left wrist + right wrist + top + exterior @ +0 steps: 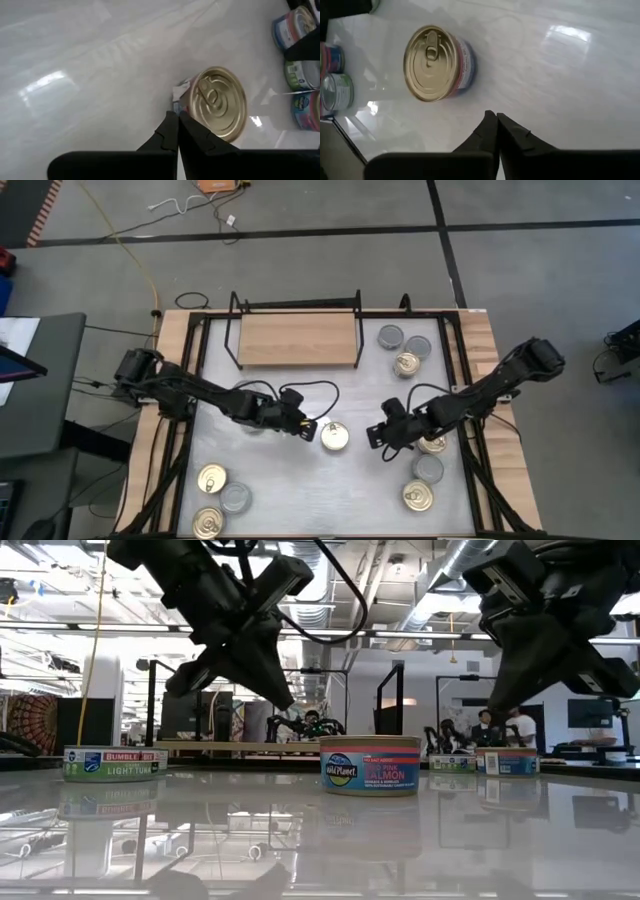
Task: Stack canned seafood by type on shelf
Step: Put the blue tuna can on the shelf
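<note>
**benchwatcher:** So where's everything sitting? The gold-topped salmon can [335, 437] is in the middle of the white tabletop [300, 490], and both arms are crowding it. The left gripper [306, 428] is just beside it on one side, tips pointing at it. In the left wrist view its fingers [170, 131] are pressed flat together with nothing between them, and the can [216, 102] sits just past the tips, slightly off to one side. Can't tell if the tips actually touch the can wall.

**tincan_tom:** Yeah, and the right gripper [376, 433] is the same deal from the other side: nearly shut, empty. In its own wrist view the fingers [492, 131] are close to each other, and the can [436, 62] is ahead of them and off to the side, clearly apart. Low view shows both grippers hanging above the table with the salmon can [369, 763] standing upright between them.

**benchwatcher:** And the shelf [299, 338]? Looks bare on its wooden board, well behind both sets of jaws.

**tincan_tom:** Yep. The other tins are scattered: three of them [403, 349] near the shelf's end on the right arm's side, three [214, 500] at the near corner behind the left gripper, and a few more [424, 480] beneath and behind the right gripper. Mix of gold tops and grey tops in each bunch.
</note>
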`<state>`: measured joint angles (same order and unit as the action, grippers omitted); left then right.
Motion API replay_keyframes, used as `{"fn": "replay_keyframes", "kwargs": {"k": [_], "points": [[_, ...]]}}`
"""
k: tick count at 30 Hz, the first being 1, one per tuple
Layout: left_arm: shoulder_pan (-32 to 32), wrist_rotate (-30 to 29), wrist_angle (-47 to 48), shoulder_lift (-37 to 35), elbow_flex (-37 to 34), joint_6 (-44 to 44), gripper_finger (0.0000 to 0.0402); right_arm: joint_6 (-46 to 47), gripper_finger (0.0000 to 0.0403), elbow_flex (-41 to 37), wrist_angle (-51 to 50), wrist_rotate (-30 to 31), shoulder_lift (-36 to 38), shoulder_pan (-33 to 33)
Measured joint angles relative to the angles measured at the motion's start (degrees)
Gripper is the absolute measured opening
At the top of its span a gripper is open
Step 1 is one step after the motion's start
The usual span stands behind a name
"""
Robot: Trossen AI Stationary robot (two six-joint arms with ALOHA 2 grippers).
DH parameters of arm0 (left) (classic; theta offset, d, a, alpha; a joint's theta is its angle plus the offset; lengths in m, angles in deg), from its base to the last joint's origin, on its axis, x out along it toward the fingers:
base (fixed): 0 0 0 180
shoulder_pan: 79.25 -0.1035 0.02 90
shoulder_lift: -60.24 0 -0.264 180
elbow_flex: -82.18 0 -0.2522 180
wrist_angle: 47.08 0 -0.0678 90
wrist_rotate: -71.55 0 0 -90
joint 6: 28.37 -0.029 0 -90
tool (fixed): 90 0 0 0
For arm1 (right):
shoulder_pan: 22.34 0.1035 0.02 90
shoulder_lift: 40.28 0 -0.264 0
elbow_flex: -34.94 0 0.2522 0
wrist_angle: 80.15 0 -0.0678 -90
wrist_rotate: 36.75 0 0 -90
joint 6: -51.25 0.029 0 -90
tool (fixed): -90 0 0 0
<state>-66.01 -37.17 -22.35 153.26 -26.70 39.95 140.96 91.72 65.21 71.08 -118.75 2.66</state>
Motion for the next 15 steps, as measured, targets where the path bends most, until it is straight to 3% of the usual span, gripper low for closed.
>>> {"fn": "replay_keyframes", "kwargs": {"k": [8,15], "points": [[-3.4,-1.0,-0.1,0.0,0.0,-12.0,0.0,-0.2,0.0061,0.0,0.2,0.1,-0.4,-1.0],[-3.1,5.2,-0.2,0.0,0.0,-10.0,0.0,-1.7,0.0062,0.0,7.3,5.0,-2.8,-0.4]]}}
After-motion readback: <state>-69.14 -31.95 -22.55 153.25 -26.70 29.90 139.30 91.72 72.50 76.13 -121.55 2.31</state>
